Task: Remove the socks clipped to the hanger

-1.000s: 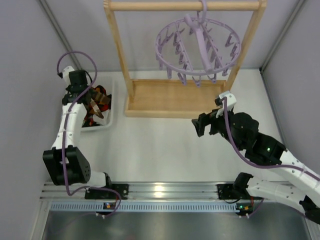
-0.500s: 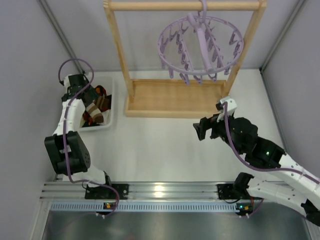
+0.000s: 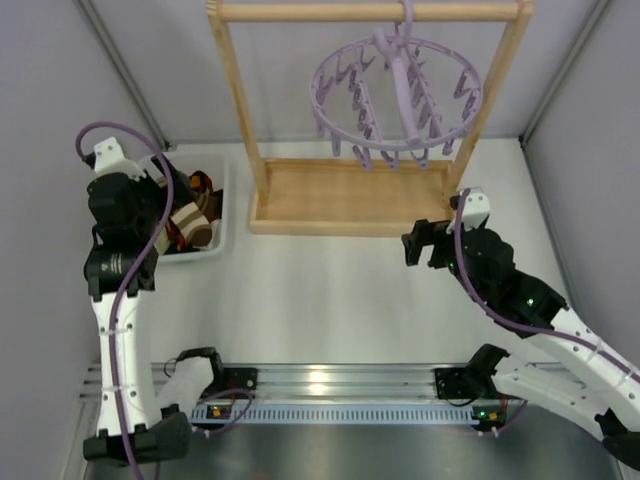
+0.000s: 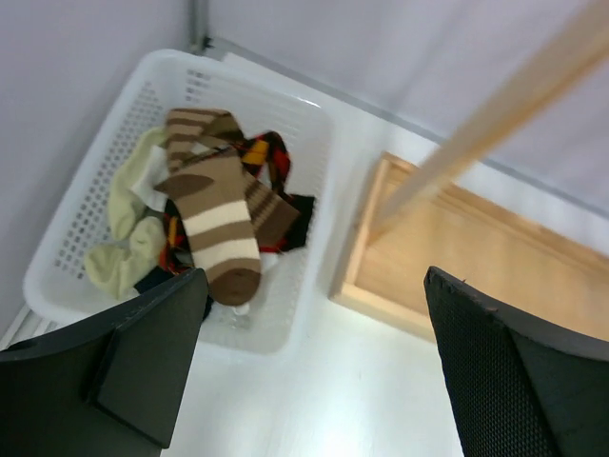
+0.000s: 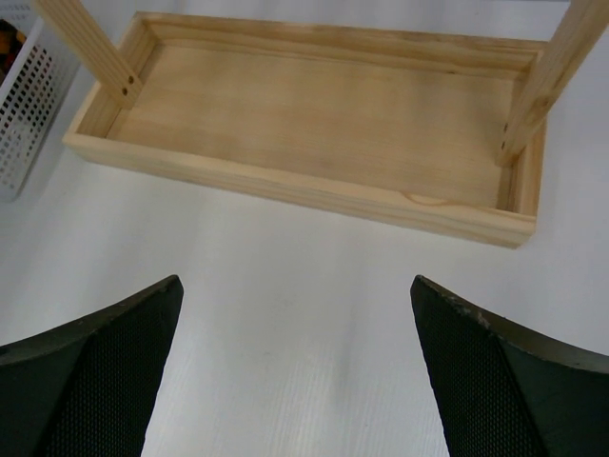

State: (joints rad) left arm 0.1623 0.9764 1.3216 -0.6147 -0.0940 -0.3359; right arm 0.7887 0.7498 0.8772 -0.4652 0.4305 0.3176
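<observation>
The lavender hanger [image 3: 395, 88] hangs from the wooden rack's top bar, and I see no sock on its clips. The socks lie in the white basket [image 4: 84, 171]: a brown sock with tan stripes [image 4: 221, 224] on top, and a black argyle sock [image 4: 271, 157] under it. My left gripper [image 4: 314, 367] hovers open above the basket's near right corner, nothing between its fingers. In the top view the left gripper [image 3: 158, 205] is over the basket [image 3: 213, 240]. My right gripper [image 5: 295, 371] is open and empty above the table, in front of the rack's base [image 5: 324, 124].
The light wooden rack [image 3: 350, 195] stands at the back centre, its posts rising on either side of the hanger. Pale yellow cloth [image 4: 128, 248] lies in the basket's left part. Grey walls close in on both sides.
My left gripper opened and let the brown striped sock fall into the basket, then rose and drew back. The right gripper shifted slightly right. The hanger swayed a little.
</observation>
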